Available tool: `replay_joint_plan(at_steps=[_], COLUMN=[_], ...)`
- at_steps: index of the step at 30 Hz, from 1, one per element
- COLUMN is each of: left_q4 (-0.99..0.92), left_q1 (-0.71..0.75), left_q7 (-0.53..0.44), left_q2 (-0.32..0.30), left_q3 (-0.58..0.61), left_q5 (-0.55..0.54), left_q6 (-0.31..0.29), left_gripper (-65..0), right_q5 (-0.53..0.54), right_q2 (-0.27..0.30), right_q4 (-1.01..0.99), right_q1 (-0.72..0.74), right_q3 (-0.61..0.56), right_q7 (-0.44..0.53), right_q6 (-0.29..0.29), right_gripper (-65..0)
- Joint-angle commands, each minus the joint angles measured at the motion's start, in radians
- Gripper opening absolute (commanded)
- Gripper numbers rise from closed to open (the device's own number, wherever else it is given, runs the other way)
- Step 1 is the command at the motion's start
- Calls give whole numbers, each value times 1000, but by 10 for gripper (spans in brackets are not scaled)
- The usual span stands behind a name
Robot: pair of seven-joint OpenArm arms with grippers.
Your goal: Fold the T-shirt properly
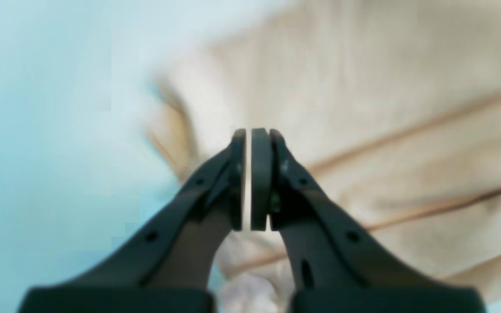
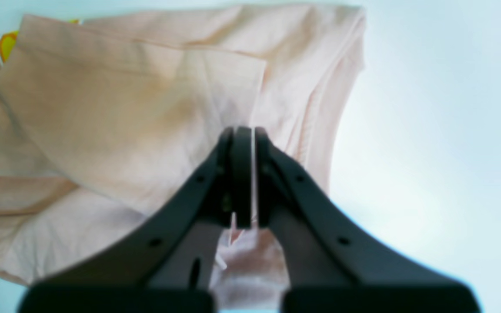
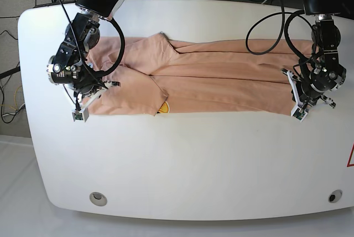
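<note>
Both tools clenched over the T-shirt (image 3: 221, 79) on a white table (image 3: 193, 159), cables behind.

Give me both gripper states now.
Left gripper: closed, empty above the T-shirt.
Right gripper: closed, empty above the T-shirt's other end.

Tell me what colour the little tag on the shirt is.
Yellow-orange. The tag shows best in the right wrist view, peeking from under a fold of the peach T-shirt.

Two arms raised, both pincers closed.
The left gripper (image 1: 250, 134) and the right gripper (image 2: 245, 132) each have their fingers pressed nearly flat together, wrists bent downward, arms set far apart.
</note>
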Motion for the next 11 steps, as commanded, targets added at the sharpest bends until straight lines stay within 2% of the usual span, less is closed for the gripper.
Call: replay_joint_plan(at_steps=[1, 11], left_q4=[71, 107], left_q1=[-16, -7], left_q7=[-10, -9], left_q2=[-16, -16], left_q3=[-7, -15], left_q5=[-3, -2], left_q6=[5, 6], left_gripper=[-647, -647], right_q5=[5, 4], right_q2=[7, 6], right_q4=[19, 19], right_q1=[19, 19], right_q3=[0, 0], right_q7=[9, 9], right_q6=[0, 0], right_gripper=[-636, -636])
